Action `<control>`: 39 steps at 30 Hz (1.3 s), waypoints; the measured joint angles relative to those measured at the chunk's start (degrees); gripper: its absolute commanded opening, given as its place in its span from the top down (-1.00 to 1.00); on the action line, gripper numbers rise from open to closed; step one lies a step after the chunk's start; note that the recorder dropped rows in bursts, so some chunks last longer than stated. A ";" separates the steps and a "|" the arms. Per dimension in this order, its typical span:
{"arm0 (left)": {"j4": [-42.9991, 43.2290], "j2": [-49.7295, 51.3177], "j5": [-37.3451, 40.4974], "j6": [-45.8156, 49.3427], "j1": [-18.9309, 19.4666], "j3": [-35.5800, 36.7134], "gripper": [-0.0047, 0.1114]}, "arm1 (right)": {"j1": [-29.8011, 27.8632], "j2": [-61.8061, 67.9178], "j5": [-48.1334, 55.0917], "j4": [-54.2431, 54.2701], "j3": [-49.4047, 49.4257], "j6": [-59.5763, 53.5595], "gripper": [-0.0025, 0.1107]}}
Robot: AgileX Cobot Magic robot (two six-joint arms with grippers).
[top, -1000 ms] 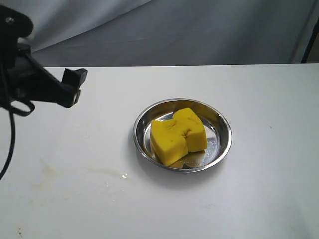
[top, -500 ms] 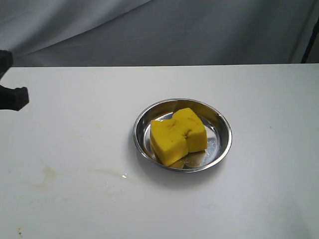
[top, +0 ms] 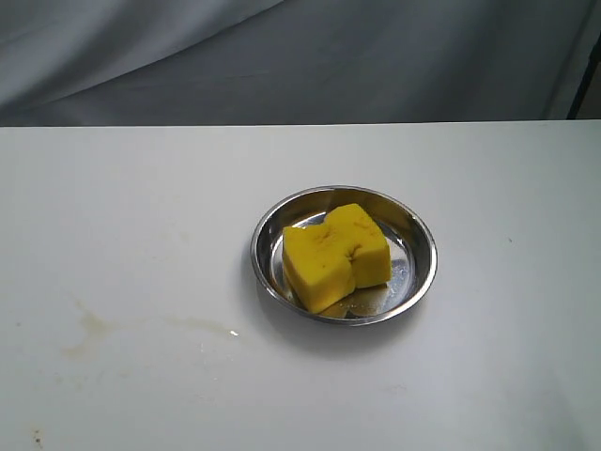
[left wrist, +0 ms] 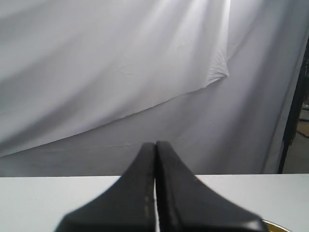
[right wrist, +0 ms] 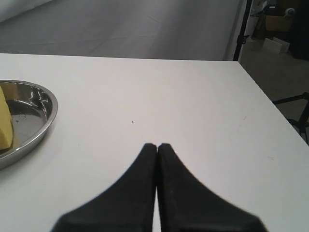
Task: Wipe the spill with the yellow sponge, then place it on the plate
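Checking in from the remote station: the bright yellow rectangular foam sponge point(top: 336, 256) is sitting inside the round shiny stainless-steel plate point(top: 424, 240). In the exterior view it's a bit toward the plate's left side, with its notched edge facing up and its lowest corner right by the near rim. The plate sits on the white table point(top: 141, 188), a little right of the middle, and I can see the sponge mirrored in the speckled bottom next to it. Off to the left on the table, well apart from the plate, the spill point(top: 91, 327) shows up as faint brownish smears, with a thinner streak running toward the plate and a tiny shiny speck at its end. The left gripper point(left wrist: 155, 145) has its black jaws clenched tight together with nothing between them. Its camera looks past the table edge at the grey cloth backdrop point(left wrist: 120, 72) and catches just a sliver of the plate's rim. The right gripper point(right wrist: 157, 145) is the same deal, jaws pressed together on nothing. It points across the table with the plate near it off to one side, only partly in view, a slice of sponge showing inside.
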 measured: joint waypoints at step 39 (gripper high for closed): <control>0.12 -26.61 -0.19 -4.19 0.00 18.59 0.91 | 0.00 0.00 0.00 0.00 0.00 0.00 0.96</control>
